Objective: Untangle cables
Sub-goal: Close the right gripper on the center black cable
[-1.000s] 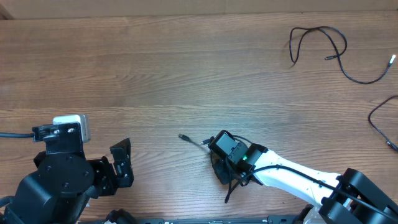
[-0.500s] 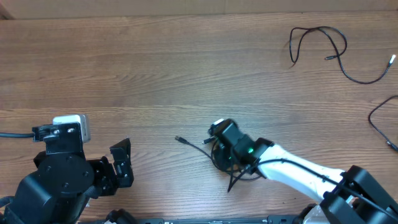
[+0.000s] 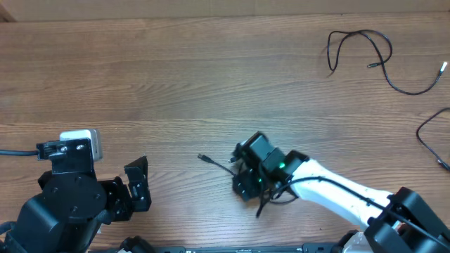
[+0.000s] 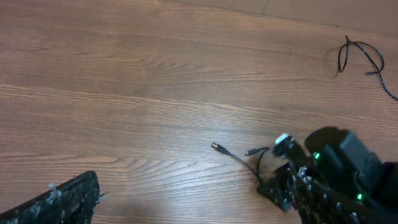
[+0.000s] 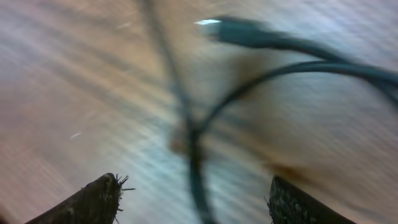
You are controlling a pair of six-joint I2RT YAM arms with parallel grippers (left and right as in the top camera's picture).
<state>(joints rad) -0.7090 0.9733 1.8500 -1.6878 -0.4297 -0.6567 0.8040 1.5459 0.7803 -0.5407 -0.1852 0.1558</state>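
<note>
A wood table (image 3: 211,84) seen from above, with two robot arms along its near edge. The left arm (image 3: 67,200) sits at the near left corner. Its left gripper (image 3: 138,185) is spread wide, holds nothing, and is well apart from any cable.

The right arm (image 3: 337,193) reaches in from the near right. The right gripper (image 5: 196,193) points down over a small dark tangle (image 3: 264,206) near the middle of the near edge. Its blurred wrist view shows the fingertips parted, with one strand (image 5: 193,155) running between them and not pinched.

A lead (image 4: 239,160) runs left from the tangle to a plug (image 3: 202,157). Other cables (image 3: 358,42) lie loose at the far right, well apart.

The step in hand looks like choosing a hold on the tangle. The next move likely calls for closing on a single strand and drawing it clear of the bunch, perhaps with the left gripper pinning the rest.
</note>
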